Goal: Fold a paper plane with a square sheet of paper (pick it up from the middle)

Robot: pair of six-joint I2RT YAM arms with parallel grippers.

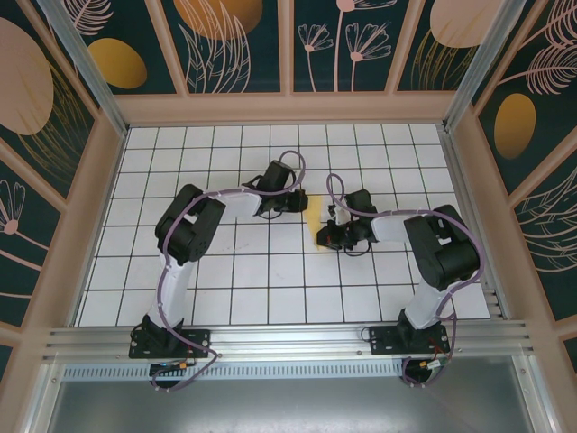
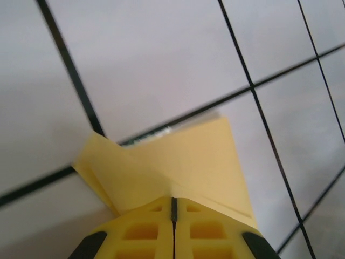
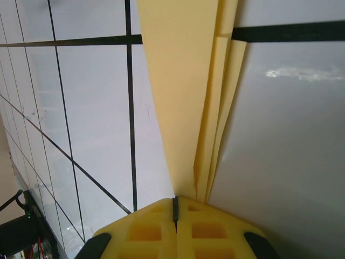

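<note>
From above, two arms reach inward over the white gridded table [image 1: 270,280], and one piece of yellow paper [image 1: 314,219] lies between their heads near the table's middle. Only a small patch of the paper shows; the rest is covered by the left tool [image 1: 302,209] and the right tool [image 1: 326,225], so its outline cannot be made out, and the fingers are too small and dark to read.

The left wrist camera looks down its left tool [image 2: 173,208], whose two yellow fingers are pressed together with only a thin dark seam between them, clenched on the yellow paper [image 2: 188,156]. The paper spreads from the tips as a folded wedge, one flap lifting to the left, over the table [image 2: 161,65].

In the right wrist view the right tool [image 3: 175,208] is likewise clamped tight on the paper [image 3: 183,81], which runs up as a long narrow taper, cut off by the top edge. Three or four stacked layers show along its right side, above the table [image 3: 291,135].
</note>
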